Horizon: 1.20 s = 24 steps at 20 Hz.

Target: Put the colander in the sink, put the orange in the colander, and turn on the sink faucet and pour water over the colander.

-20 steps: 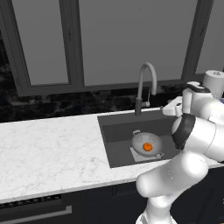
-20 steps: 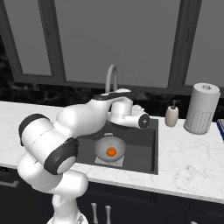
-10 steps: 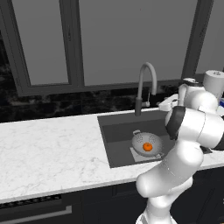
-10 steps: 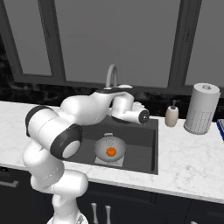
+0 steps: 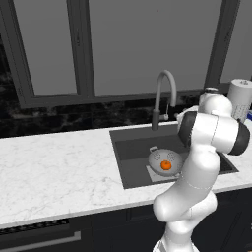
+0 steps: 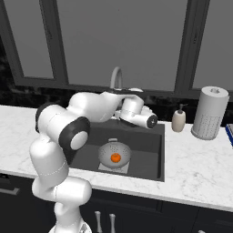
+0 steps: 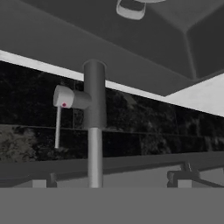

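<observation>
The light-grey colander (image 5: 164, 161) (image 6: 114, 154) stands on the floor of the dark sink (image 5: 130, 147) (image 6: 150, 157), with the orange (image 5: 166, 166) (image 6: 115, 158) inside it. Behind the basin rises the gooseneck sink faucet (image 5: 165, 89) (image 6: 116, 78). My gripper (image 6: 124, 110) hovers over the back of the sink, close in front of the faucet's base, open and holding nothing. The upside-down hand view looks straight at the faucet stem (image 7: 94, 122) and its side handle (image 7: 69, 97); one colander handle (image 7: 131, 8) shows at the top. The water is out of view.
A soap dispenser (image 6: 178, 120) and a white paper-towel roll (image 6: 209, 113) stand on the counter right of the sink. Left of the basin runs a wide white marble counter (image 5: 59, 172). Dark windows and a black backsplash close off the rear.
The arm has risen and its elbow has swung back, bringing the hand a little nearer the faucet. The jaws stay open. Colander and orange have not moved.
</observation>
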{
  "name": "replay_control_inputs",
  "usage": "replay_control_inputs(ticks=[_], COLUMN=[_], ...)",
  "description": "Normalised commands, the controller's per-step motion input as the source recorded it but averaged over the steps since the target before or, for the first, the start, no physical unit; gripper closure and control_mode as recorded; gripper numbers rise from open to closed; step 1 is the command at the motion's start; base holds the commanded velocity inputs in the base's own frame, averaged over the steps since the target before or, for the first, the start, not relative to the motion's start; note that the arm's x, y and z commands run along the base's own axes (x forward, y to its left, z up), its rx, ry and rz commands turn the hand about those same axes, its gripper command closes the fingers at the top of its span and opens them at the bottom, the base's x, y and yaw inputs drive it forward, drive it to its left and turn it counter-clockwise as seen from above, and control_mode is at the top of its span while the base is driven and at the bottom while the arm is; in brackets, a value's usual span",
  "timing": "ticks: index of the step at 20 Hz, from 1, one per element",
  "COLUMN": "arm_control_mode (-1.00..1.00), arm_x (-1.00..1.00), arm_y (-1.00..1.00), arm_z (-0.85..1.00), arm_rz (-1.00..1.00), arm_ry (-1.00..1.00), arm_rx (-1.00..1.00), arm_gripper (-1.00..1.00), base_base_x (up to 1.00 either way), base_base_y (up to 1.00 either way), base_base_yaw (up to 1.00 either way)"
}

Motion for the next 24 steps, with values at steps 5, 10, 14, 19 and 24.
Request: replay_control_inputs(ticks=[5,10,14,19,24], arm_control_mode=[-1.0,-1.0,-1.0,-1.0,-1.0], arm_x=[0.0,0.0,0.09,0.11,0.1], arm_y=[-0.15,0.0,0.0,0.02,0.0], arm_z=[-0.15,0.0,0.0,0.03,0.16], arm_rz=[0.02,0.0,0.0,0.0,0.0], arm_ry=[-0.12,-0.13,-0.09,-0.07,-0.01], arm_rx=[0.1,0.03,0.0,0.0,0.0], arm_gripper=[-1.0,-1.0,-1.0,-1.0,-1.0], base_base_x=[0.0,0.0,0.0,0.0,0.0], base_base_y=[0.0,0.0,0.0,0.0,0.0], base_base_yaw=[0.0,0.0,0.0,0.0,0.0])
